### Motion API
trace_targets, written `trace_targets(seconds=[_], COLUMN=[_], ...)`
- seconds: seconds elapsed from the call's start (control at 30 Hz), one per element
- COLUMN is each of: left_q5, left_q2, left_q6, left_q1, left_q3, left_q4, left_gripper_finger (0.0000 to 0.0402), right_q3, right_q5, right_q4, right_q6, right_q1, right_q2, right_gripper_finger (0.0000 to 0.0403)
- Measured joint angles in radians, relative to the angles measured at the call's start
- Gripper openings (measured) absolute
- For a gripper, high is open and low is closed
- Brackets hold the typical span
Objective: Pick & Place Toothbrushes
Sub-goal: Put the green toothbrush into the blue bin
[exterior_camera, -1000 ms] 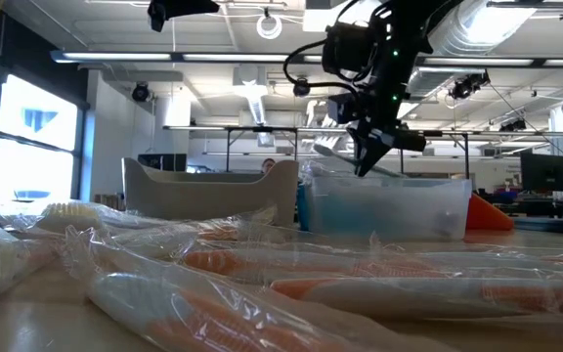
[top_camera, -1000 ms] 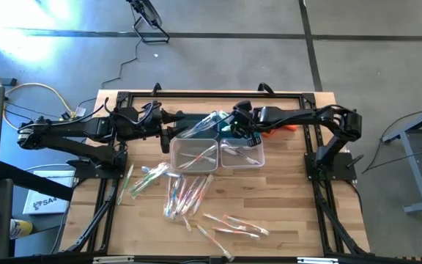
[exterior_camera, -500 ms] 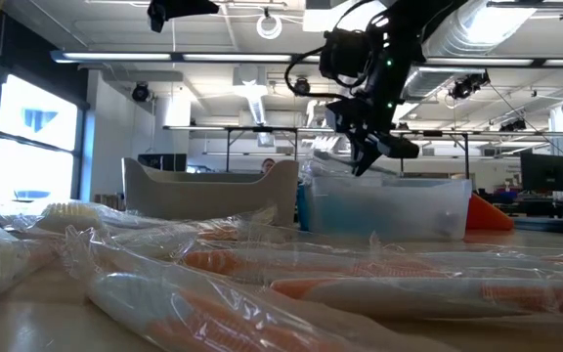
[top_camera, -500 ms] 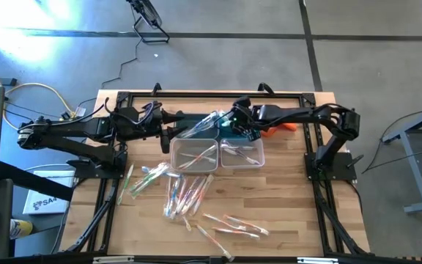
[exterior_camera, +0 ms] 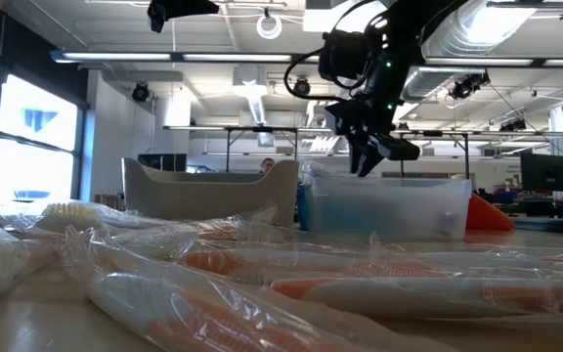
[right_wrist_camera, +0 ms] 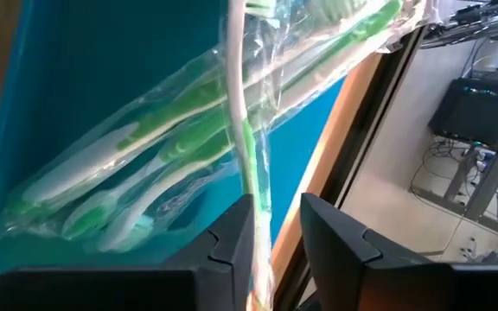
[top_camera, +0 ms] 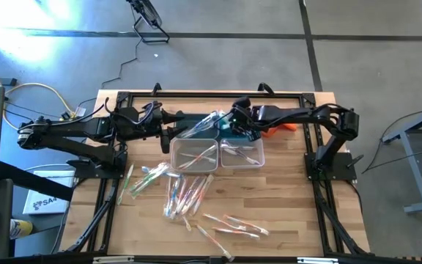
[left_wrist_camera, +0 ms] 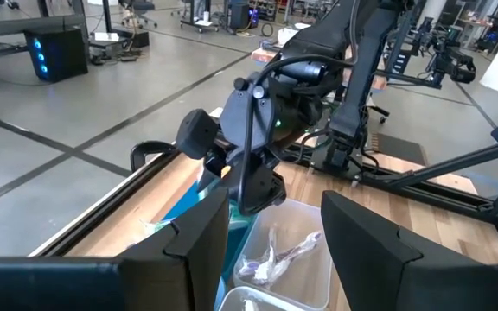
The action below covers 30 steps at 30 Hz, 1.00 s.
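Hanging the right gripper [right_wrist_camera: 277, 233] just above the teal bin [right_wrist_camera: 102, 69], fingers parted a little, with one wrapped toothbrush [right_wrist_camera: 247, 147] running through the gap and lying along one finger rather than squeezed from both sides. Looks like a release into the bin: sets the tips low over the pile so the brush drops only a short way and lands lengthwise. Beyond the fingertips, shows a bundle of green toothbrushes [right_wrist_camera: 145, 164] in clear wrappers, lying aslant against the bin's floor and wall, probably gathered by colour.

Keeps the left gripper [left_wrist_camera: 275, 250] partly open and empty, facing the right gripper from just beside it, above the clear bins [top_camera: 173, 154], likely waiting out of the way of the drop. Leaves many loose toothbrushes [top_camera: 185, 192] scattered on the table [top_camera: 291, 213], well apart from both grippers, on the far side of the clear bins from them, so much of the sorting seems left to do.

Cannot tell whether the brush in the gap touches the second finger, nor where its lower end goes, cut off at the frame edge. From above, hides much of the teal bin under the right arm. From table height, screens the bins' contents behind a frosted clear wall and blurs the nearest wrappers, though their orange handles still show.
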Motion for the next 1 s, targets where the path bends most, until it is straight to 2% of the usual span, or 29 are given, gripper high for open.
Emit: trace_targets(seconds=[0.23,0.5,0.63,0.73,0.87,1.0], left_q5=[0.001,0.001,0.001,0.001,0.002,0.002], left_q2=[0.000,0.000,0.000,0.000,0.000,0.000], left_q6=[0.000,0.000,0.000,-0.032,-0.077,-0.079], left_q1=[0.000,0.000,0.000,0.000,0.000,0.000], left_q3=[0.000,0.000,0.000,0.000,0.000,0.000], left_q4=[-0.002,-0.029,-0.023,-0.021,-0.021,-0.021], left_gripper_finger=[0.0182,0.0182,0.0182,0.0182,0.0182,0.0182], right_q3=[0.000,0.000,0.000,0.000,0.000,0.000], right_q5=[0.001,-0.004,-0.055,-0.143,-0.276,-0.344], right_q4=[-0.038,-0.032,-0.035,-0.036,-0.048,-0.063], right_q6=[0.000,0.025,0.095,0.194,0.326,0.423], right_q1=[0.022,0.070,0.079,0.067,0.017,-0.048], right_q2=[-0.004,-0.058,-0.117,-0.167,-0.219,-0.242], right_gripper_finger=[0.0128,0.0124,0.0111,0.0095,0.0051,0.0008])
